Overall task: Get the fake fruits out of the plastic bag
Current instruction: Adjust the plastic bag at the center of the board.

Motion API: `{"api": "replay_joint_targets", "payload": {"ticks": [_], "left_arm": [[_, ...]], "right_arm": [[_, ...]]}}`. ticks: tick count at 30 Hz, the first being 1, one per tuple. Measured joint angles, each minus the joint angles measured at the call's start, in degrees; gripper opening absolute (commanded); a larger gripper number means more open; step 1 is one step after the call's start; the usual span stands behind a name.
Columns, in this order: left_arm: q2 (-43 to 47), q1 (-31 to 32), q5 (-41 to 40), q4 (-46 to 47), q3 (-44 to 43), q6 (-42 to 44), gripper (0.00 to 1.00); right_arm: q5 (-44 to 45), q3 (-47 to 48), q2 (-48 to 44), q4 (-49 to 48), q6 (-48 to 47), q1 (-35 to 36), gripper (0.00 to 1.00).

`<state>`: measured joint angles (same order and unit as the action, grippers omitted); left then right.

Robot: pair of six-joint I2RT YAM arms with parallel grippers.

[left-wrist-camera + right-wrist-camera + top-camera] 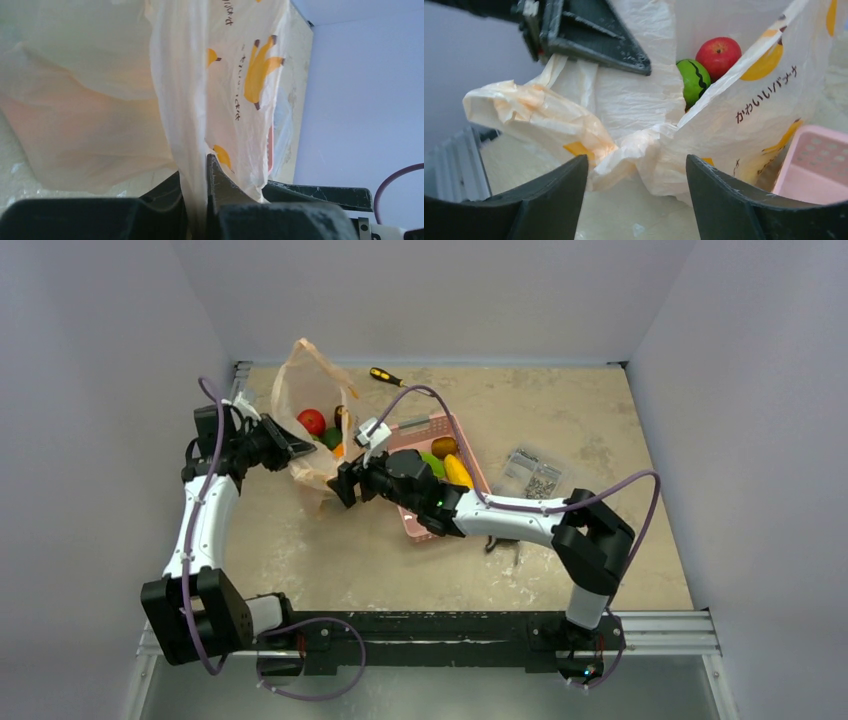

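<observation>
We take the pink basket (415,524) on the worktop (400,570) as our reference. Nearest to us, at the basket's near-left corner, the right gripper (345,485) has its jaws apart. The right wrist view shows a crumpled fold of the plastic bag (300,370) ahead of the gap between them, and we cannot tell whether it touches them. Further left of the basket, the left gripper (290,448) has its jaws clamped on a pleat of the bag's film, as the left wrist view confirms. The bag stands just left of the basket, against its left wall. We judge its long axis to run near to far along that wall. Its mouth is held open, facing up and toward the right gripper, and one handle loop rises at the far end. Inside the mouth lie the red apple (311,421) and the green round fruit (331,437), side by side. A dark shape and an orange patch beside them are too small to identify, and we see no bananas. The basket holds three other fruits (445,462) that are already out of the bag. We therefore judge that the bag is opened and held, but only three fruits are out of it and the rest are left to remove. Beyond the basket's far-left corner lies a screwdriver (385,375).
</observation>
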<state>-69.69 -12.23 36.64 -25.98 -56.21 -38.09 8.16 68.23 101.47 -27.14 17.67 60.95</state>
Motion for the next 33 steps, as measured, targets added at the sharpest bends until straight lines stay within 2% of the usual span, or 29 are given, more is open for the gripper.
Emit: {"api": "replay_joint_targets", "payload": {"ticks": [5,9,12,13,17,20,28,31,33], "left_arm": [[-1.7,-1.3,5.6,3.1,-0.7,2.7,0.0],[-1.0,-1.4,7.0,4.6,-0.7,5.9,0.0],[0.9,-1.4,7.9,8.0,0.1,6.7,0.0],[1.8,-1.4,8.3,9.4,0.8,6.7,0.0],[4.4,-1.4,10.0,15.1,3.1,6.0,0.0],[4.9,-1.5,10.7,17.9,4.0,5.7,0.0],[4.9,-1.5,10.7,18.6,4.3,5.7,0.0],[4.9,-1.5,10.7,18.6,4.3,5.7,0.0],[4.9,-1.5,10.6,18.5,4.3,5.8,0.0]], "right_arm": [[-4.9,3.4,-1.1,6.5,-13.9,-0.3,0.98],[-6.6,7.5,-2.3,11.0,-17.5,-0.5,0.99],[-5.0,15.3,-1.9,18.4,-6.3,-1.6,0.99],[-5.6,17.1,-2.1,19.4,0.7,-2.7,0.99],[-6.9,16.3,-3.5,20.7,24.1,-7.7,0.99],[-7.4,15.7,-2.4,23.8,37.4,-9.7,0.99],[-13.7,15.6,3.1,26.8,58.2,-8.3,0.99],[-17.1,15.6,5.9,24.7,64.0,-8.4,0.93],[-19.6,15.6,8.2,22.2,67.8,-8.4,0.73]]}}
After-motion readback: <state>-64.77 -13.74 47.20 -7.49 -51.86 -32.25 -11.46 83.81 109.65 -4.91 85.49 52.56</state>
